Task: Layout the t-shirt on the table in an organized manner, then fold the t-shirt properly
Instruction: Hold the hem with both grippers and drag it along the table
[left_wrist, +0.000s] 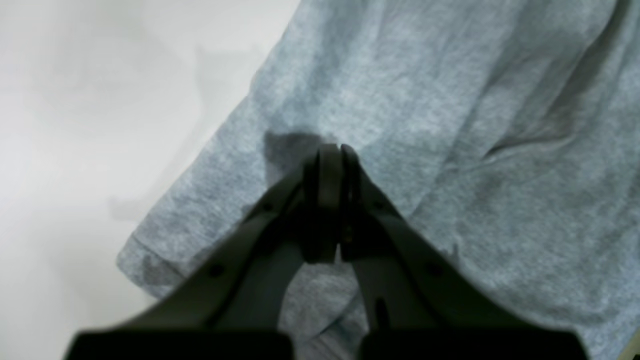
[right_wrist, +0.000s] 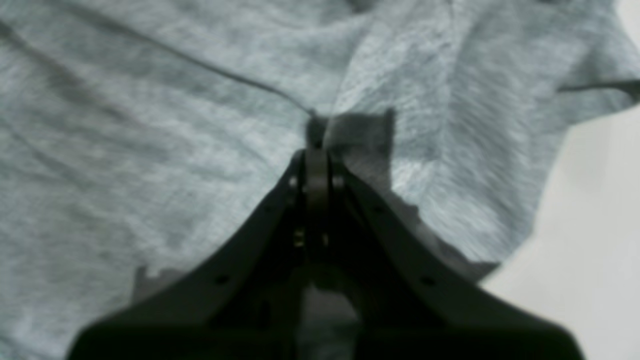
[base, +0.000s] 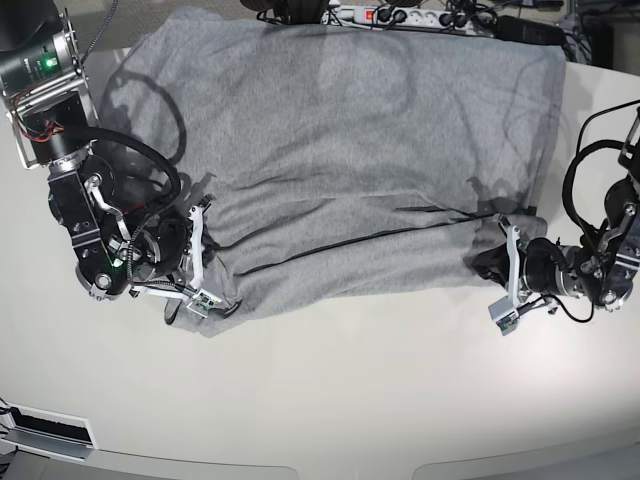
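The near hem of the t-shirt is the landmark here; the garment lies spread across the far half of the table, nearly all of it on the tabletop, its far hem close to the table's far edge and a power strip. No lettering shows, so it appears to lie chest down, though that is a judgement.

At the near hem's end on the base view's left, the right gripper has its jaws pressed together with a ridge of grey cloth pinched between them, a crease running away from the tips. At the opposite end of that hem, the left gripper is closed as well, tips pressed together at the fabric of a sleeve or corner; no cloth seems caught there.

Farther in from the hem, a long dark fold line crosses the body, and the cloth beyond it is fairly smooth.

By my reading, laying out is largely done. With 1 spot gripped, a first fold looks to be starting; all remaining folds are still left.
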